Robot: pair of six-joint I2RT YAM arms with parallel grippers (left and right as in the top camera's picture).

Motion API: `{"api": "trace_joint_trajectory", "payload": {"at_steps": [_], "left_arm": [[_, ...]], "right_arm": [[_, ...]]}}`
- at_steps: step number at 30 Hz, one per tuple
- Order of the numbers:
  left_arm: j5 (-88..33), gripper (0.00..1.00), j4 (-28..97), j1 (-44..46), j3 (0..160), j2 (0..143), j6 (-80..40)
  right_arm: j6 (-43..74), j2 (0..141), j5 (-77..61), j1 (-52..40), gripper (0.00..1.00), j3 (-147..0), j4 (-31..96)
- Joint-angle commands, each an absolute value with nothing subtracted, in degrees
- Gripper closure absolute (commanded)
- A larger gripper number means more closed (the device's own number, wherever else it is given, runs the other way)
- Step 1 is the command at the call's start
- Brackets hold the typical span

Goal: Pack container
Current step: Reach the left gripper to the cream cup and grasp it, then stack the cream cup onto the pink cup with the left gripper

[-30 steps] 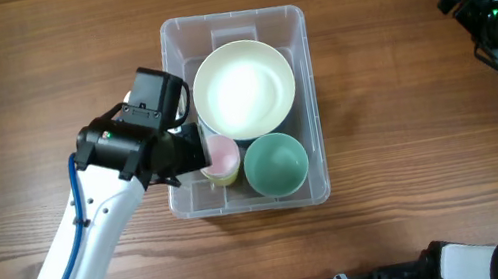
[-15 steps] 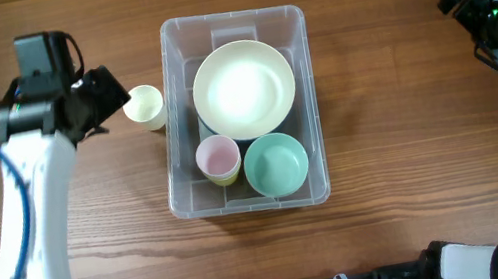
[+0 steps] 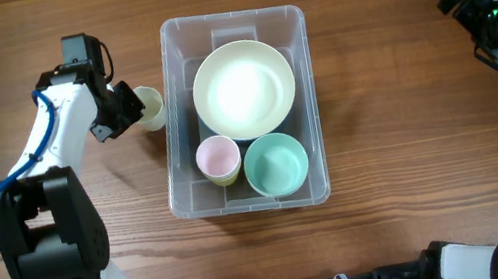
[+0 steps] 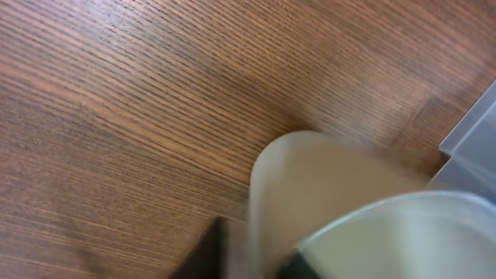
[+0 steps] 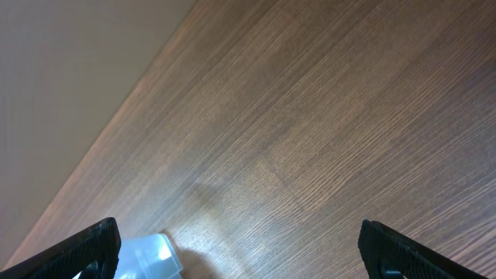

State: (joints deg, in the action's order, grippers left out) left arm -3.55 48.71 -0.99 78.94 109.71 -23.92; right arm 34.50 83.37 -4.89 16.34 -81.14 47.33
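The container (image 3: 290, 21) is a clear bin in the middle of the table. It holds a large cream bowl (image 3: 244, 90), a pink cup (image 3: 219, 158) and a green bowl (image 3: 275, 163). A small cream cup (image 3: 152, 103) stands just outside its left wall. My left gripper (image 3: 135, 110) is shut on that cup's wall. In the left wrist view the blurred cream cup (image 4: 341, 209) is at the lower right, its wall between the dark fingers of the left gripper (image 4: 256, 260), with a corner of the container (image 4: 473, 147) at the right. My right gripper (image 5: 240, 248) hangs open and empty, far to the right.
The right arm (image 3: 497, 17) stands near the table's far right edge. The right wrist view shows bare wood, the table's edge at the upper left, and a corner of the container (image 5: 147, 256) at the bottom left.
My left arm left the bin, where it was beside the pink cup, and swung to the cream cup outside it. Its jaws, open half a second ago, have shut on that cup. The right arm is still.
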Motion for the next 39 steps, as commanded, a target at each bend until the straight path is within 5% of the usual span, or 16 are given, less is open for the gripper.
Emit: {"api": "trace_joint_trajectory", "payload": {"at_steps": [1, 8, 14, 21, 28, 29, 31, 32, 39], "left_arm": [[-4.4, 0.96, 49.9, -2.2, 79.5, 108.6, -23.1], [-0.4, 0.96, 59.8, -3.4, 86.4, 94.2, -22.7], [-3.4, 0.96, 69.3, 7.9, 87.9, 79.9, -20.8], [0.8, 0.96, 72.8, 23.8, 83.0, 79.3, -24.5], [0.2, 0.93, 68.4, 25.1, 73.7, 80.1, -25.1], [-0.1, 0.88, 67.6, 25.1, 72.7, 80.3, -25.1], [-0.6, 0.18, 65.7, 25.1, 71.4, 80.9, -25.1], [-0.6, 0.00, 65.0, 25.1, 71.5, 81.1, -25.1], [-0.6, 0.00, 61.1, 25.1, 78.0, 79.5, -26.0]], "right_arm": [[34.9, 83.9, -5.1, 16.3, 0.00, -81.6, 47.2], [34.9, 83.9, -5.1, 16.3, 0.00, -81.6, 47.2], [34.9, 83.9, -5.1, 16.3, 0.00, -81.6, 47.2], [34.9, 83.9, -5.1, 16.3, 0.00, -81.6, 47.2], [34.9, 83.9, -5.1, 16.3, 0.01, -81.6, 47.2], [34.9, 83.9, -5.1, 16.3, 0.00, -81.6, 47.2], [34.9, 83.9, -5.1, 16.3, 0.00, -81.6, 47.2], [34.9, 83.9, -5.1, 16.3, 0.00, -81.6, 47.2], [34.9, 83.9, -5.1, 16.3, 0.00, -81.6, 47.2]]}}
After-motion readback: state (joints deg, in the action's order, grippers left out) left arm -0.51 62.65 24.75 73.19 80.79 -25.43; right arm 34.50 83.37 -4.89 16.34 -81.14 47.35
